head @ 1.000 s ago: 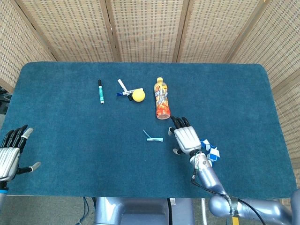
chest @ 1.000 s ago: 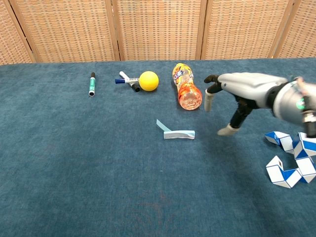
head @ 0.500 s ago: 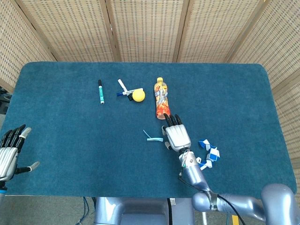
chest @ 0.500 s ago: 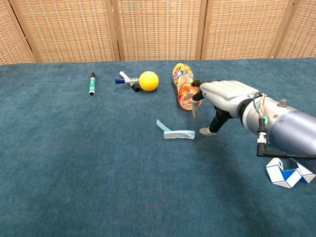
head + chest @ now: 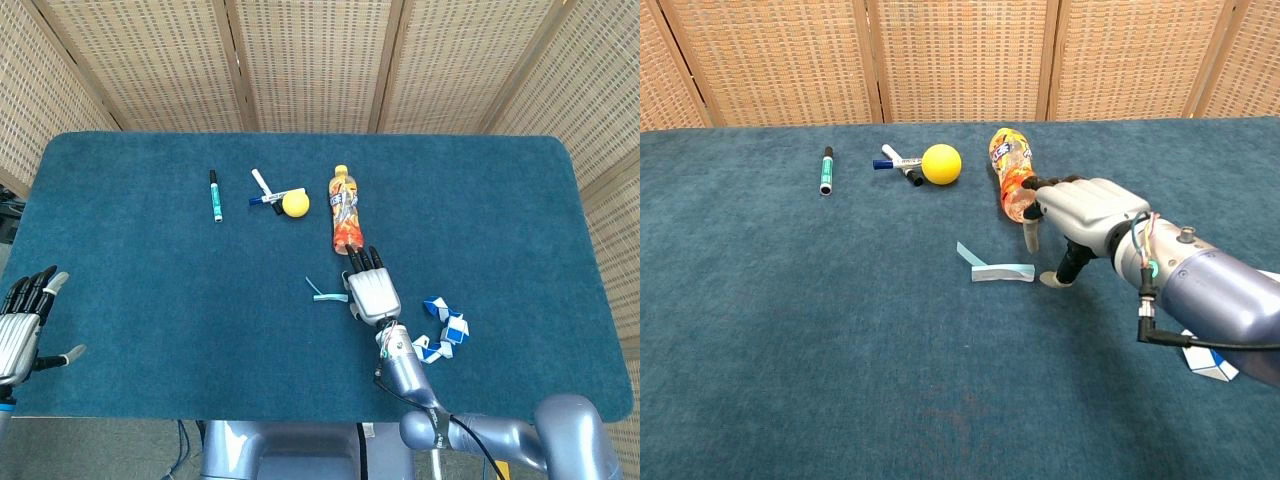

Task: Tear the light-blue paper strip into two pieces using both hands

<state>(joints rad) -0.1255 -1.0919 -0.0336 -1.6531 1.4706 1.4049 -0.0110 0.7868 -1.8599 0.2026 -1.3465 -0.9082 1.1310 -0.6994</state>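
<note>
The light-blue paper strip point(image 5: 996, 268) lies flat on the blue table, one end curled up; the head view shows the strip point(image 5: 322, 294) mostly uncovered. My right hand point(image 5: 1077, 217) hovers palm down just right of it, fingers spread, its thumb tip beside the strip's right end and holding nothing. From above, the right hand point(image 5: 371, 285) sits right of the strip, fingertips at the bottle's base. My left hand point(image 5: 22, 322) stays at the table's near left edge, open and empty, far from the strip; the chest view does not show it.
An orange drink bottle point(image 5: 344, 211) lies just beyond my right hand. A yellow ball point(image 5: 295, 203) and two markers point(image 5: 264, 192) sit left of it, a green marker point(image 5: 215, 194) further left. A blue-white folding toy point(image 5: 443, 331) lies right of my forearm.
My right hand has moved a little left and down, closer to the strip's right end. The left hand and strip have stayed put.
</note>
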